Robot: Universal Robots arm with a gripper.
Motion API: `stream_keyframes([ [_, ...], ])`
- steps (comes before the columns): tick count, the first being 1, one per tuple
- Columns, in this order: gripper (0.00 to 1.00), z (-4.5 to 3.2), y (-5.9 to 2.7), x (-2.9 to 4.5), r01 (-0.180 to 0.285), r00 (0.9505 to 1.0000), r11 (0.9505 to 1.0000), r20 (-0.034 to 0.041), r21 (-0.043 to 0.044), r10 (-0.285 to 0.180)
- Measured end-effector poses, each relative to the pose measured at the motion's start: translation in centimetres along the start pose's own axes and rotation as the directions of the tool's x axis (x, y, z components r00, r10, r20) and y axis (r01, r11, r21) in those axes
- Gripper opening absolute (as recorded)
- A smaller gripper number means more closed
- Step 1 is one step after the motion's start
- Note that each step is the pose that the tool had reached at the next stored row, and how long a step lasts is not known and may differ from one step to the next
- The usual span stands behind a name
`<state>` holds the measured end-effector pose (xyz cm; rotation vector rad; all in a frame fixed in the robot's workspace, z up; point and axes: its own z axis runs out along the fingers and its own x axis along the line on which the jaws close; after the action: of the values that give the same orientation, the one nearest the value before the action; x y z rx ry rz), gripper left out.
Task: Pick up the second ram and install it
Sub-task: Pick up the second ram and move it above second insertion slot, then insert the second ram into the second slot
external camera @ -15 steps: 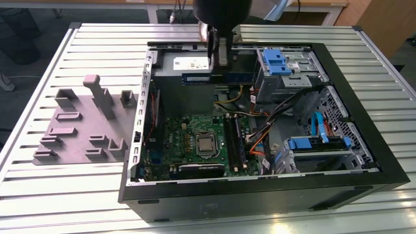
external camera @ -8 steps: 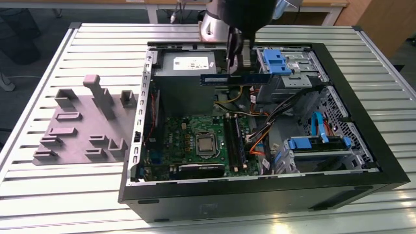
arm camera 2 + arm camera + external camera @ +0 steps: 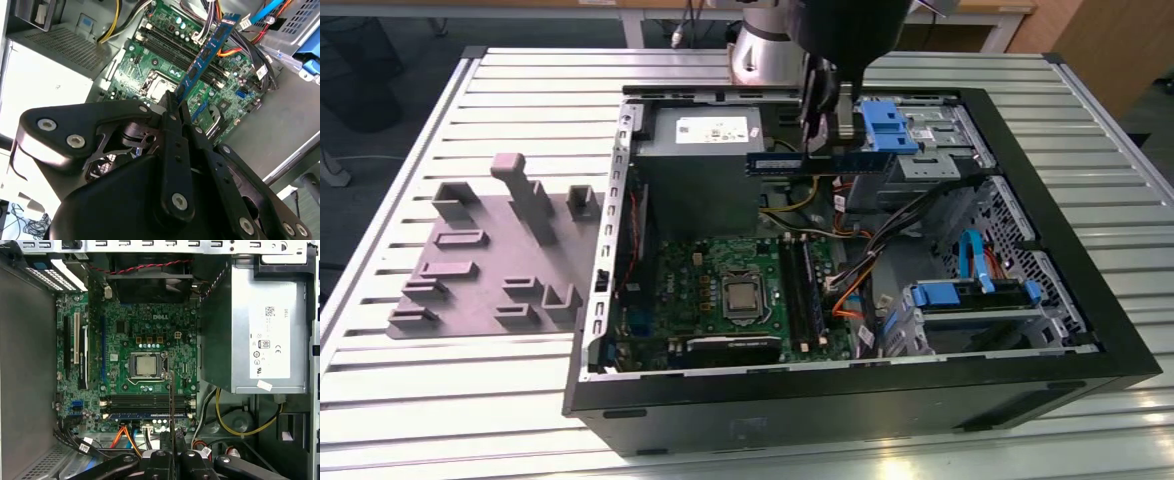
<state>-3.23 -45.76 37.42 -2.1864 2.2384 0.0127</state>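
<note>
Gripper (image 3: 176, 107) clenched on the second ram (image 3: 206, 52) — held above the open computer case (image 3: 854, 400)

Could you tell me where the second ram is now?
In the exterior view, the slim bluish memory stick is held in the end effector, beside the grey power supply.

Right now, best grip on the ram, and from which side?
Pinch the ram by its flat faces, mid-length at the upper edge, from above, as the hand does now. Thin, level, on edge; lower edge free for the slots.
</note>
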Motion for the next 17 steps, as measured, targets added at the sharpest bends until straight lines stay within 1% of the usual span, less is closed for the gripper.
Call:
stream_keyframes([
  [10,0.14,0.0,-0.1,0.0,-0.003,1.0,1.0,0.0,0.0001,0.003],
  [12,0.14,0.02,-0.1,-0.01,-0.029,0.9996,0.9996,-0.0001,0.0005,0.029],
  [14,0.14,0.07,-0.1,-0.01,-0.061,0.9981,0.9981,-0.0002,0.0009,0.061],
  [17,0.14,0.2,-0.1,0.0,-0.116,0.9933,0.9933,-0.0002,0.0017,0.116],
])
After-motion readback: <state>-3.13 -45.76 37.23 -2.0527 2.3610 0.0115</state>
